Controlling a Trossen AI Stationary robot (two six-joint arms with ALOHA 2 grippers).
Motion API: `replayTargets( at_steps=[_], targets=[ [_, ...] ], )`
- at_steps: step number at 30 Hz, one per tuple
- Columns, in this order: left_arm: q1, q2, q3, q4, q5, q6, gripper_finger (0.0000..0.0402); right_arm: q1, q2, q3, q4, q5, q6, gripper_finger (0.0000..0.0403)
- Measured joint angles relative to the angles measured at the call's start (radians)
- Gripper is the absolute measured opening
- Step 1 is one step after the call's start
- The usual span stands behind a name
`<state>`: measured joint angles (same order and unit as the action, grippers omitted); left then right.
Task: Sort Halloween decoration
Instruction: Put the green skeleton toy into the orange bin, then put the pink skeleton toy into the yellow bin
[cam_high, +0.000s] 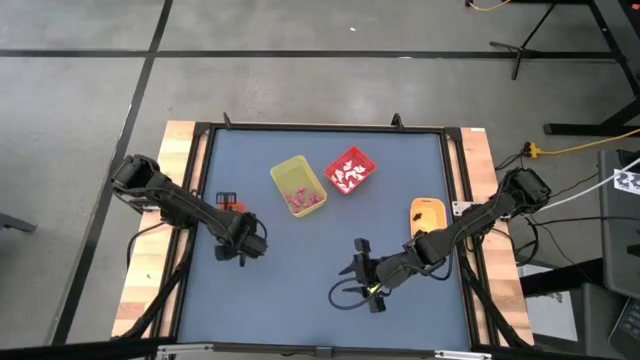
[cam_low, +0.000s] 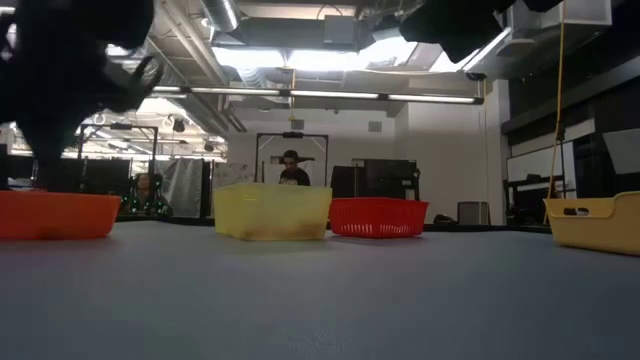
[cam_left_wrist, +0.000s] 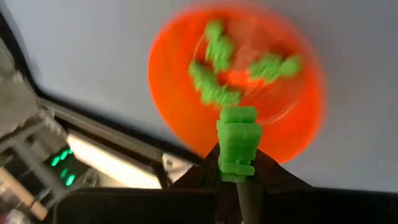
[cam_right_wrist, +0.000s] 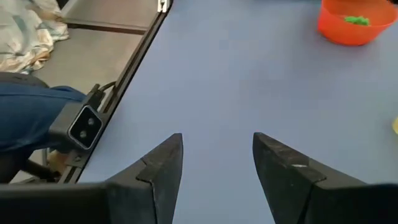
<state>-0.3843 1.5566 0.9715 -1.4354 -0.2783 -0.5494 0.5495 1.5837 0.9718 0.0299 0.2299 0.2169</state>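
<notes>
**Op:** Halloween decoration first: my left gripper (cam_left_wrist: 238, 180) is clenched on one green trinket (cam_left_wrist: 237, 144), pinched at its lower end so most of it stands proud of the fingertips. It hangs over the orange bowl (cam_left_wrist: 180, 99), where more green pieces (cam_left_wrist: 214, 74) already lie.

**Spotter:** How does it feel to you?

**Op:** My guess is very light, stiff moulded plastic. It looks ribbed, so the pads get some bite, but a piece this small could twist or pop out sideways. I'd take these across the narrow middle, not by the tip.

**Spotter:** And the other arm?

**Op:** My right gripper (cam_right_wrist: 217, 168) is released, fingers apart over bare blue table (cam_high: 300, 270), holding nothing. It sits toward the table's near right, beside the yellow-orange tray (cam_high: 428, 215).

**Spotter:** Where's the rest of the lot?

**Op:** From above, pink pieces (cam_high: 303, 197) sit in the yellow bin (cam_high: 284, 171) and white pieces (cam_high: 348, 175) in the red bin (cam_high: 364, 155), both mid-table at the back. I can't make out individual shapes there.
</notes>
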Motion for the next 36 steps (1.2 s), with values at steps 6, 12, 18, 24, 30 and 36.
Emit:
replayTargets(
  at_steps=[6,12,18,24,30,36],
  targets=[
    [0.000,0.001,-0.109,0.004,0.000,-0.089,0.0032,0.000,0.000,0.000,-0.006,-0.007,0.000,0.0195],
    [0.000,0.001,-0.137,0.007,0.001,-0.156,0.0084,0.000,0.000,0.000,-0.006,-0.007,0.000,0.0195],
    [0.000,0.001,-0.137,0.029,0.001,-0.156,0.0116,0.000,0.002,0.000,-0.006,-0.008,0.061,0.0195],
    [0.000,0.001,-0.137,0.067,0.002,-0.156,0.0119,0.004,0.027,0.000,-0.010,-0.082,0.239,0.0195],
    [0.000,0.001,-0.137,0.071,0.003,-0.156,0.0119,0.078,0.095,0.000,0.003,-0.119,0.389,0.0195],
    [0.000,0.001,-0.137,0.072,0.003,-0.156,0.0119,0.177,0.129,0.000,-0.011,-0.069,0.485,0.0195]
  ],
)
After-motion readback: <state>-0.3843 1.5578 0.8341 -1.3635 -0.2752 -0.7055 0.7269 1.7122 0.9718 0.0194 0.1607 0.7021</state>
